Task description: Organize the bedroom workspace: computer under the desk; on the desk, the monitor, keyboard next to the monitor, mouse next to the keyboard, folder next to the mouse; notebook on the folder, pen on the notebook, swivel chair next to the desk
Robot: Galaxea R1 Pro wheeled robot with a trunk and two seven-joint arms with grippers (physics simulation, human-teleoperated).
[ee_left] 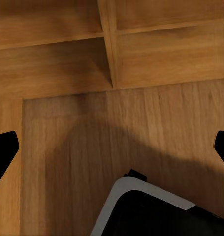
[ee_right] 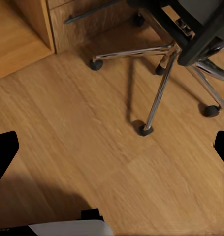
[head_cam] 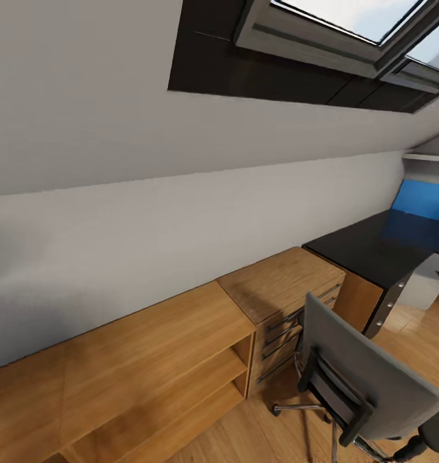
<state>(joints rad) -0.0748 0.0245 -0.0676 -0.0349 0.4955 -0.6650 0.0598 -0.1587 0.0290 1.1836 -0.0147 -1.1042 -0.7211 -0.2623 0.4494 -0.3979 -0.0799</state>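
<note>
The grey swivel chair (head_cam: 367, 373) stands at the lower right of the head view with its back toward me, so its seat is hidden. Its chrome star base (ee_right: 161, 73) and casters rest on the wooden floor in the right wrist view. Beyond it the black desk (head_cam: 367, 247) with round silver knobs runs along the wall. A light grey-white box, the computer (head_cam: 424, 288), sits under the desk's far part. My left gripper (ee_left: 114, 147) is open over the floor by a shelf unit. My right gripper (ee_right: 114, 147) is open above bare floor short of the chair's base.
A low wooden open shelf (head_cam: 149, 360) and a light wooden drawer cabinet (head_cam: 284, 289) line the wall left of the desk. A blue wall panel (head_cam: 425, 198) rises behind the desk. Skylights (head_cam: 348, 26) sit in the sloped ceiling. My own base (ee_left: 151, 211) edges into the left wrist view.
</note>
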